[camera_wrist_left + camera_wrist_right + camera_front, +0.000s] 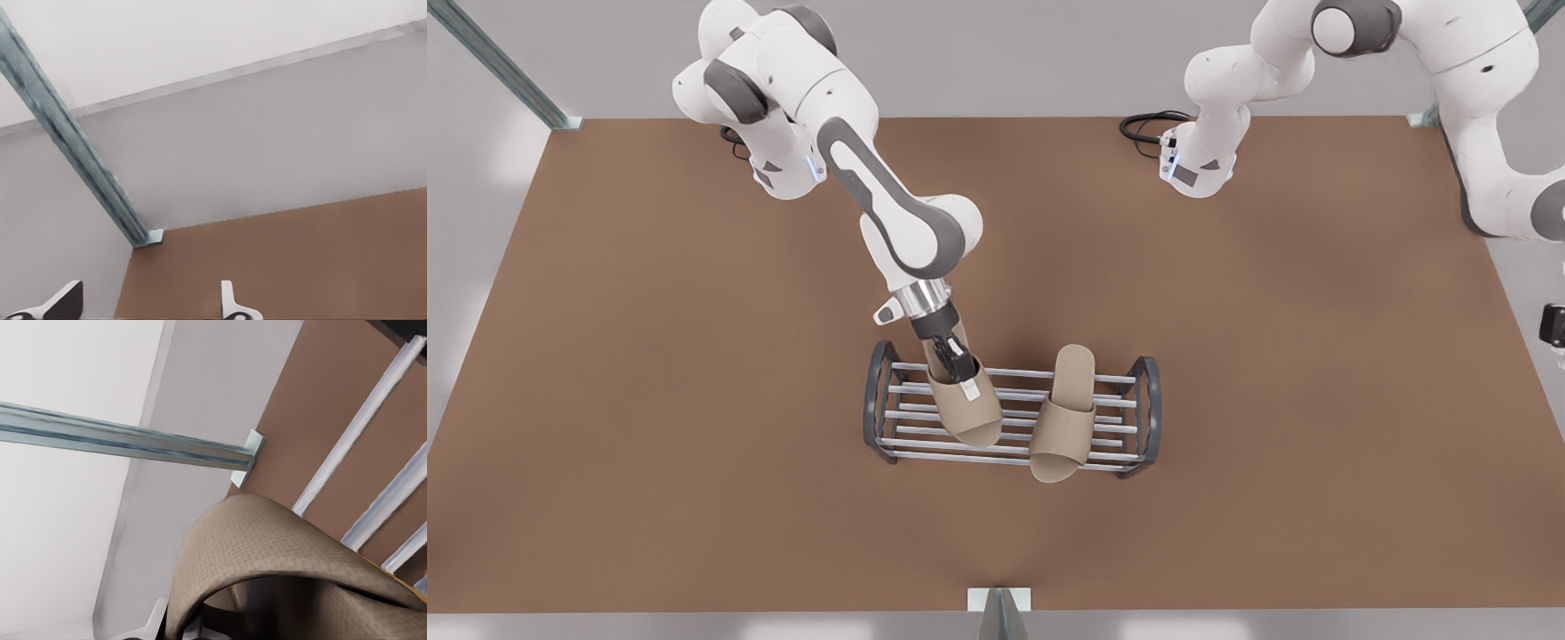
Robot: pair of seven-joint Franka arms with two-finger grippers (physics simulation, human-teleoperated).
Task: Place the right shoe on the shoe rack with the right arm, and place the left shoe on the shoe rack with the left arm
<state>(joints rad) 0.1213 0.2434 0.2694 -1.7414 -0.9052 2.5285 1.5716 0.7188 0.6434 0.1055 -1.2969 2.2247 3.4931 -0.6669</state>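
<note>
The low shoe rack with dark grey arched end frames and silver rods stands on the brown table, a little nearer the front edge than the middle; bare brown surface lies open on every side of it.

The right arm, white with grey joint covers, reaches down from the front view's upper left; its small black right gripper is clamped on the band of the right shoe, a beige fabric open-toe slipper; in the right wrist view the band arches close over the camera, with the rack's silver rods behind it. This slipper sits over the rack's half toward the front view's left, its long axis across the rods, its rounded front end toward the table's near edge and tilted a little toward the front view's right.

The left shoe, its beige twin, lies on the rack's other half, apart from the first; its long axis also crosses the rods, heel at the back rod, open toe overhanging the front rod.

The left arm waits folded at the front view's upper right; the left gripper shows two white fingertips spread apart, holding nothing, out by the middle of the table's right edge.
</note>
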